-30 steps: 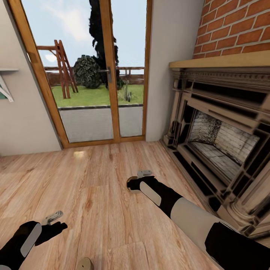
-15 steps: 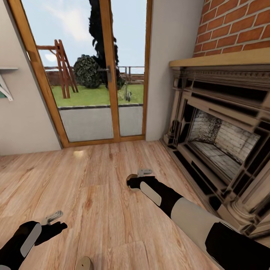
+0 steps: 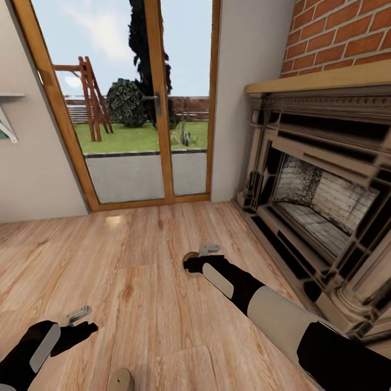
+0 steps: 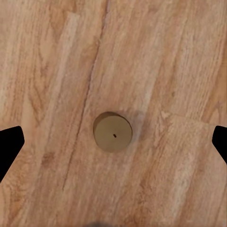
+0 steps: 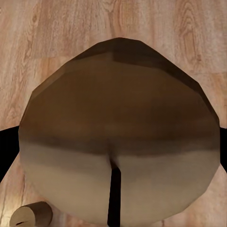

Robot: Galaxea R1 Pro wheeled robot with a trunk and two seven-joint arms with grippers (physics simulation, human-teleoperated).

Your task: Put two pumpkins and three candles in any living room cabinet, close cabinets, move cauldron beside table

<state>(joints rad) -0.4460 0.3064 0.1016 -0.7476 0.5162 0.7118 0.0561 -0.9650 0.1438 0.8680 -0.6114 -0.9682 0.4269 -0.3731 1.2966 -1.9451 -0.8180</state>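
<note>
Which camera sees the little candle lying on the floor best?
The left wrist view: the floor candle sits centred, flat top and wick dot plain. The head view cuts it at the picture's edge. The right wrist view catches it in a corner.

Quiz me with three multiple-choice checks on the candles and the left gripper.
1. Where is the candle below the left gripper?
A. on the wood floor
B. on the mantel
C. inside a cabinet
2. How many candles appear in the right wrist view?
A. one
B. two
C. three
3. The left gripper is:
A. open
B. shut on a candle
C. shut on a pumpkin

Answers: 1 A, the floor candle stands on the wood floor. 2 B, a large candle and a small candle. 3 A, the left gripper has its fingers spread, empty.
</note>
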